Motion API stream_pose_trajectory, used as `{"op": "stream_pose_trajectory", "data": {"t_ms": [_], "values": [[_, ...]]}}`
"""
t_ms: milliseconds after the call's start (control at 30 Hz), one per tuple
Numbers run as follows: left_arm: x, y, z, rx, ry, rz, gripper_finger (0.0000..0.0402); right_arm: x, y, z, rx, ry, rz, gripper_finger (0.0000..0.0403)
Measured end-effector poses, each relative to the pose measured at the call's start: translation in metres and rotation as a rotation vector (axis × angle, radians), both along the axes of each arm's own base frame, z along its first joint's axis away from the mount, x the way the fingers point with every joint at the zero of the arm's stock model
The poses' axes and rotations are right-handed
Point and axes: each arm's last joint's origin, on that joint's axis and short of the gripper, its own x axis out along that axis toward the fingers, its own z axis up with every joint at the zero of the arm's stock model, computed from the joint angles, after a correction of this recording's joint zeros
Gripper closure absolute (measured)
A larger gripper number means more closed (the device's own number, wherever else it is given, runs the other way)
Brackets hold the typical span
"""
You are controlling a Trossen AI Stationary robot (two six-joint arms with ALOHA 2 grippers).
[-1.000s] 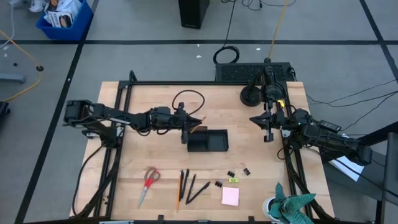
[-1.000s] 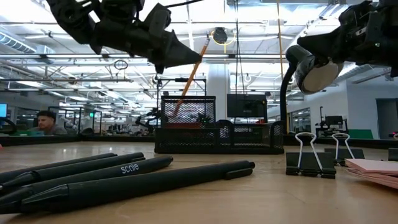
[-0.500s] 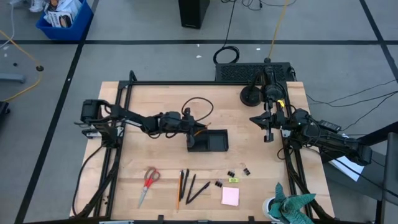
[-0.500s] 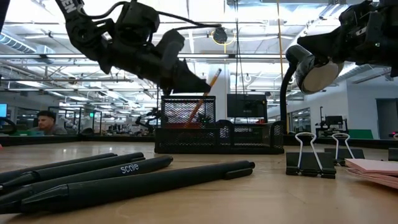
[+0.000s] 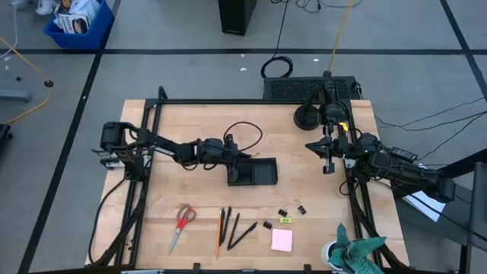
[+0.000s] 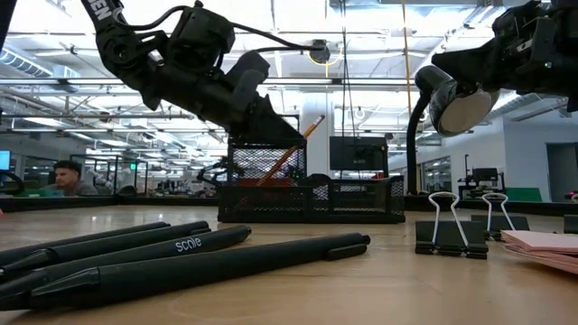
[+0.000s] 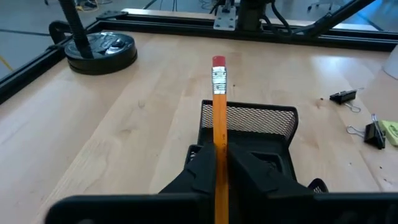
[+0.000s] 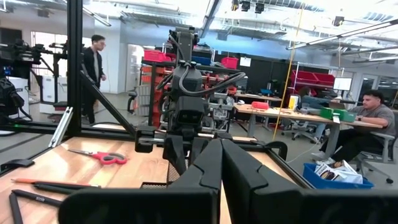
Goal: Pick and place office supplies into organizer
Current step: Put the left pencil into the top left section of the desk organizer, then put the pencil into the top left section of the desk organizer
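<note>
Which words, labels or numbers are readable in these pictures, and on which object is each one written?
"scale": white print on the barrel of a black pen lying on the table, low view.
Printed packaging in the blue bin on the floor, high view: too small to read.
No other readable text.

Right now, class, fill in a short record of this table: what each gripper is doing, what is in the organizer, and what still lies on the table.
left gripper: over the organizer, fingers around an orange pencil
pencil: tilted, lower end inside the organizer's mesh cup
right gripper: shut, holding nothing, waiting at the table's right side
still on the table: scissors, another pencil, black pens, binder clips, pink sticky-note pad, small yellow pad
</note>
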Motion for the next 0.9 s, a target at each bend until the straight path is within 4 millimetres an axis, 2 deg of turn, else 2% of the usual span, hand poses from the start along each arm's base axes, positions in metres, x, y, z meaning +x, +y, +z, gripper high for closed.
{"op": "stream_pose_trajectory", "data": {"t_ms": [300,367,467,600,767,900], "values": [[-0.001,-0.004,0.008,0.031,-0.028,0.002,0.0248,0.000,0.000,0.000,0.002,0.000,0.001,0.0403],[-0.002,-0.005,0.015,0.037,-0.046,0.005,0.0230,0.000,0.000,0.000,0.002,0.000,0.001,0.0403],[-0.008,-0.013,0.037,0.030,-0.015,0.011,0.0216,0.000,0.000,0.000,0.003,0.000,0.001,0.0403],[-0.019,-0.038,0.082,0.075,0.153,0.118,0.0218,0.000,0.000,0.000,0.003,0.003,0.001,0.0403],[-0.037,-0.082,0.123,0.094,0.367,0.251,0.0236,0.001,0.000,-0.001,0.005,0.008,0.001,0.0403],[-0.045,-0.117,0.135,0.015,0.429,0.300,0.0242,0.001,0.000,-0.001,0.007,0.011,0.002,0.0403]]}}
